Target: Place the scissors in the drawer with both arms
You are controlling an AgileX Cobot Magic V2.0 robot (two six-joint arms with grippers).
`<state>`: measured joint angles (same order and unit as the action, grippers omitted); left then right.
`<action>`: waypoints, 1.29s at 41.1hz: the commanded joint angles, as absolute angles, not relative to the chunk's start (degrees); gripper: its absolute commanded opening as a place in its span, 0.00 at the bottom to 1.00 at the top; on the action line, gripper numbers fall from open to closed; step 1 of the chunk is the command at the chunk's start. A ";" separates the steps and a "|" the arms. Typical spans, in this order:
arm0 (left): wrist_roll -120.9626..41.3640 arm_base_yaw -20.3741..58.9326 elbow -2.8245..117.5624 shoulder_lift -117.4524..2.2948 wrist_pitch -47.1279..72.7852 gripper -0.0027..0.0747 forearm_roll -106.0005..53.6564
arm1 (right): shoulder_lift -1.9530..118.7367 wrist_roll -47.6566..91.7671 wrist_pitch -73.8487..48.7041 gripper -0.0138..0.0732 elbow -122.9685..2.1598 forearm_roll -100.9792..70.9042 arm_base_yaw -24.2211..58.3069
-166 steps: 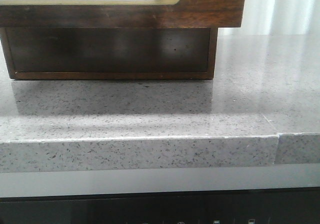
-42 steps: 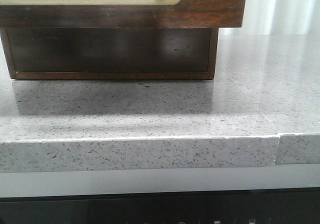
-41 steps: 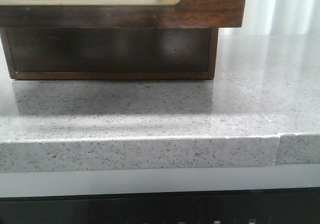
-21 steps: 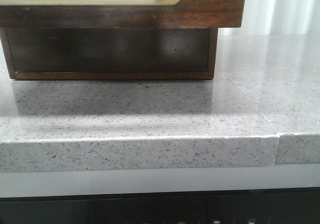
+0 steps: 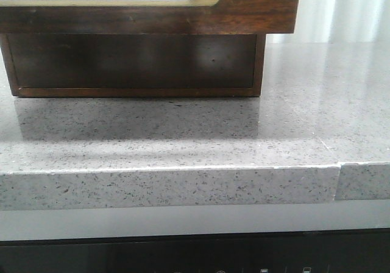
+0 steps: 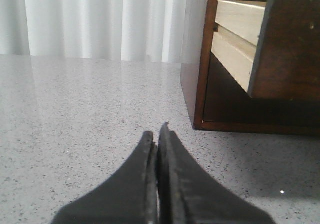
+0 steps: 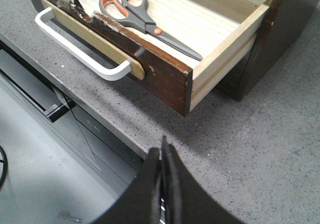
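Note:
The drawer [image 7: 165, 74] stands pulled out of the dark wooden cabinet [image 7: 285, 14]; its front with the gold-rimmed white panel fills the top of the front view [image 5: 244, 8]. The scissors [image 7: 145, 20] lie flat on the pale wooden drawer floor, orange-lined loops toward the front. My right gripper [image 7: 162, 144] is shut and empty, above the counter edge, in front of the drawer's corner. My left gripper [image 6: 157, 134] is shut and empty, low over the counter beside the cabinet's side [image 6: 197, 59]. Neither gripper shows in the front view.
The speckled grey stone counter [image 5: 183, 139] carries the cabinet; its front edge [image 5: 183, 184] runs across the front view with a seam at the right. A white bar handle [image 7: 75, 51] sticks out from the drawer front. White curtains [image 6: 100, 19] hang behind.

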<state>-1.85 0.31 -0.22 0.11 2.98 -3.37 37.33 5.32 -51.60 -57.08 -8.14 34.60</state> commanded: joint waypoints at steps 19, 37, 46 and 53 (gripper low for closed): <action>2.08 2.63 -1.67 1.25 -3.55 0.01 -0.75 | 37.22 5.61 -47.49 0.08 -58.37 -7.93 34.37; 2.08 4.14 -1.67 1.25 -3.46 0.01 -0.84 | 37.22 5.61 -47.49 0.08 -58.37 -7.93 34.37; 2.08 4.14 -1.67 1.25 -3.46 0.01 -0.84 | 37.22 5.61 -47.49 0.08 -58.37 -7.93 34.37; 2.08 4.14 -1.67 1.25 -3.46 0.01 -0.84 | 37.22 5.61 -47.49 0.08 -58.37 -7.93 34.37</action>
